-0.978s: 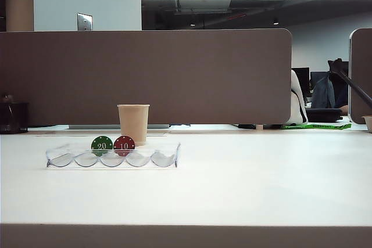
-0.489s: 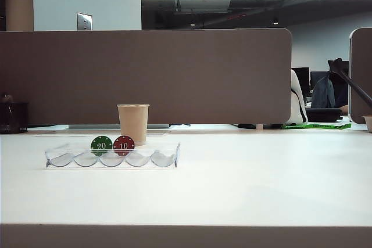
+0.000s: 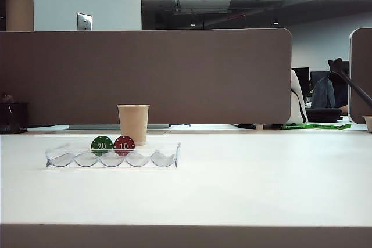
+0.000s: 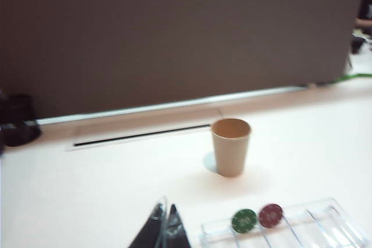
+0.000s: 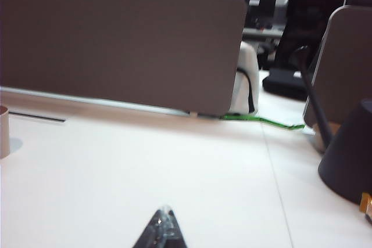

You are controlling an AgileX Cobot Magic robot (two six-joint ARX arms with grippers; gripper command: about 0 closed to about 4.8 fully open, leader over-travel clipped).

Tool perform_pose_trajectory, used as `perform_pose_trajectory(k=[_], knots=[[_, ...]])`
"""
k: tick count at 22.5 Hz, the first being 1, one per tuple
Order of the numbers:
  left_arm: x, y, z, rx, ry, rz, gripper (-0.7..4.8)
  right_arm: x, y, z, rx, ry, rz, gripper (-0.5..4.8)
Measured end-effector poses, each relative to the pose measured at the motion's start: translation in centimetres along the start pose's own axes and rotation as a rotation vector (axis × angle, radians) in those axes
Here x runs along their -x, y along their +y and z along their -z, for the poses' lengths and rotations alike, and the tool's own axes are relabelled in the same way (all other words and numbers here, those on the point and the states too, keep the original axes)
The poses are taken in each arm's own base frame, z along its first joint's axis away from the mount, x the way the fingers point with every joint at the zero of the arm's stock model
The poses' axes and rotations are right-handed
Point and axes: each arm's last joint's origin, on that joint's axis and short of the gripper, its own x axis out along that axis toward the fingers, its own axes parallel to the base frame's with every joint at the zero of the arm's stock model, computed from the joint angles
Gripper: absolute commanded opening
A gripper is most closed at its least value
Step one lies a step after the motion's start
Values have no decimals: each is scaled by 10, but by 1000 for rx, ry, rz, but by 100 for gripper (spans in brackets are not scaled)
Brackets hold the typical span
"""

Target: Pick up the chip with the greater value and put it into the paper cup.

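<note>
The green chip marked 20 (image 3: 102, 145) stands on edge in a clear scalloped tray (image 3: 163, 158), touching a red chip marked 10 (image 3: 124, 145) on its right. The tan paper cup (image 3: 133, 123) stands upright just behind them. Neither arm shows in the exterior view. In the left wrist view, my left gripper (image 4: 165, 216) is shut and empty above the table, short of the tray (image 4: 325, 225); the green chip (image 4: 244, 220), red chip (image 4: 271, 215) and cup (image 4: 231, 146) lie ahead of it. My right gripper (image 5: 164, 216) is shut and empty over bare table, with the cup's edge (image 5: 3, 132) far off to its side.
A brown partition (image 3: 145, 76) closes off the back of the white table. A black container (image 3: 13, 117) stands at the far left by the partition. A dark rounded base (image 5: 349, 155) and a cable sit on the right side. A cable slot (image 4: 142, 135) runs behind the cup.
</note>
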Motion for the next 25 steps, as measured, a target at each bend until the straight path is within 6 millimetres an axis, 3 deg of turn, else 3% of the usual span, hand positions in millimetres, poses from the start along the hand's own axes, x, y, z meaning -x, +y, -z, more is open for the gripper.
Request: perform_pose_trajectory(k=[4, 7, 11, 14, 16, 20, 22, 25], knots=[[-26, 5, -16, -13, 168, 102, -6, -19, 0, -28, -18, 94, -138, -6], [-51, 8, -16, 11, 298, 195, -6, -47, -1, -53, -52, 204, -273, -6], [-71, 9, -14, -23, 328, 287, -5, -87, 14, -66, -69, 325, -401, -6], [-78, 10, -15, -59, 274, 318, -6, -112, 34, -62, -47, 396, -434, -6], [-82, 11, -22, -86, 196, 321, -5, -133, 58, -50, -19, 425, -471, -6], [-83, 11, -28, -106, 126, 346, -6, -147, 85, -39, -4, 422, -555, -6], [-86, 12, -29, -144, 95, 351, -6, -157, 107, -32, 4, 390, -619, -6], [-97, 12, -21, -171, 124, 386, -6, -164, 136, -28, 6, 312, -699, -6]])
